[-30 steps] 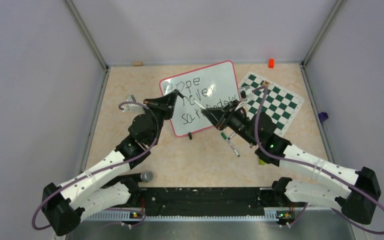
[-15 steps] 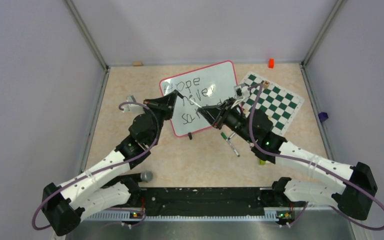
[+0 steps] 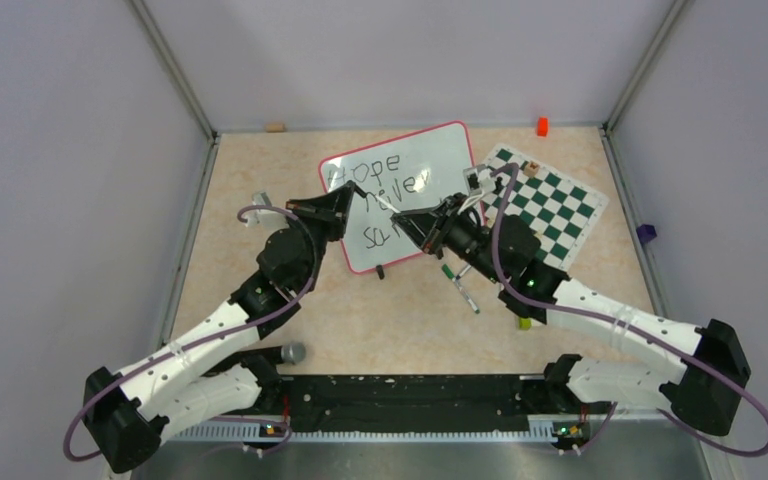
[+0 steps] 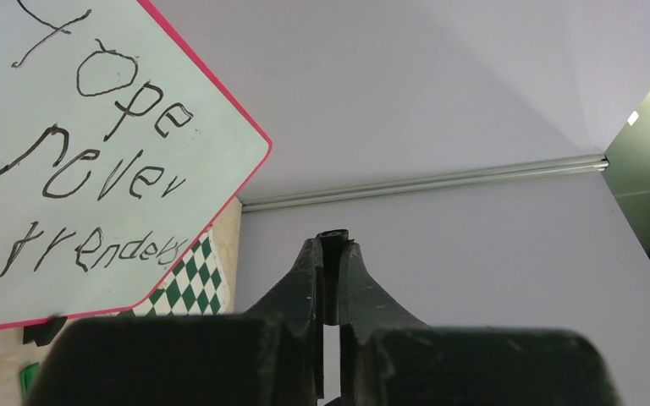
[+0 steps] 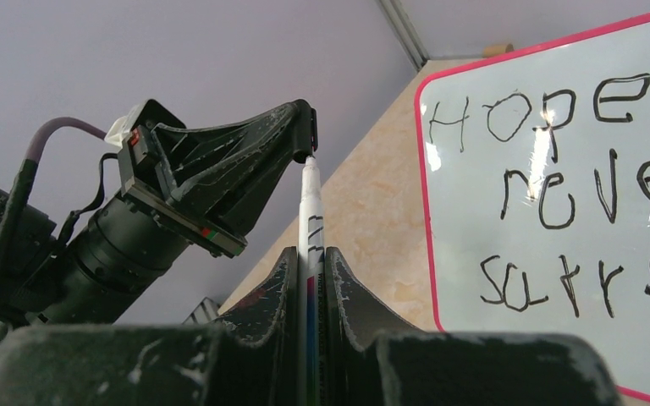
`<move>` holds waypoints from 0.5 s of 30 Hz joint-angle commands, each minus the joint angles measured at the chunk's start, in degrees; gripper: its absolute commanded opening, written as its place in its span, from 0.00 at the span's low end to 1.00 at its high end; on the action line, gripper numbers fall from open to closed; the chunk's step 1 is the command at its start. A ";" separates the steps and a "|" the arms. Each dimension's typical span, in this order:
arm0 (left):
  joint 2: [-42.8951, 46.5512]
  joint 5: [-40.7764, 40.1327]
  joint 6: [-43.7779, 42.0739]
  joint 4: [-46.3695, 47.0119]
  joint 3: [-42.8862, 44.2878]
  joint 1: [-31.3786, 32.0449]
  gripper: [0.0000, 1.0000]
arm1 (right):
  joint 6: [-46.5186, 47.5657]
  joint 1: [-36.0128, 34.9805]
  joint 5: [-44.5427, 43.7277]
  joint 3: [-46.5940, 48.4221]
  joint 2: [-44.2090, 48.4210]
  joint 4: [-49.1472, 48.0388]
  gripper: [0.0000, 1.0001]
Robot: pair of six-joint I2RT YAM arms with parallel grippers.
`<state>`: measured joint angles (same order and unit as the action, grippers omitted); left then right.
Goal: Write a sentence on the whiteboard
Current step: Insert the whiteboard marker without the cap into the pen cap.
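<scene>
Mid-table, well above the whiteboard (image 3: 442, 148), marker tip meets cap; the writing looks done.
Right gripper (image 5: 309, 254) is nearly closed, clamped on a white marker (image 5: 310, 207). Left gripper (image 4: 333, 245) is fully closed, pinching what looks like a black cap (image 4: 333, 236). Risk: tip off-axis, so the cap pops loose or the marker skids in the grip. Behind, the board stands tilted up and skewed beside the chess mat (image 3: 552, 205). The sentence (image 3: 392, 195) runs in three wobbly dark lines, roughly "Hope never surrenders", legible.

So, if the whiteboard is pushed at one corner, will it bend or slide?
Likely stiff: the whiteboard shows a straight red rim in both wrist views. It would probably slide and pivot, since it stands tilted up on the smooth tabletop. Its glossy face may be slippery to press on.
</scene>
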<state>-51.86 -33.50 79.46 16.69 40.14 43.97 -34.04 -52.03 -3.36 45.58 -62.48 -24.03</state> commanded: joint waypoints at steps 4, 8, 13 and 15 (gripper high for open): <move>0.99 0.51 1.68 1.02 -0.41 -0.02 0.00 | 0.59 -0.71 0.77 3.19 -1.21 -2.49 0.00; 0.73 0.67 1.91 1.05 -0.35 -0.02 0.00 | 0.52 -0.78 1.22 3.37 -1.65 -2.81 0.00; 0.44 0.89 1.90 1.17 -0.26 -0.02 0.00 | 0.44 -0.72 1.71 3.33 -1.99 -3.13 0.00; 0.29 0.95 2.11 1.29 -0.32 -0.02 0.00 | 0.45 -0.77 1.92 3.42 -2.01 -3.04 0.00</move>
<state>-51.88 -32.56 80.55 16.67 40.05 43.97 -34.06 -52.03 -2.39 45.91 -64.45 -24.25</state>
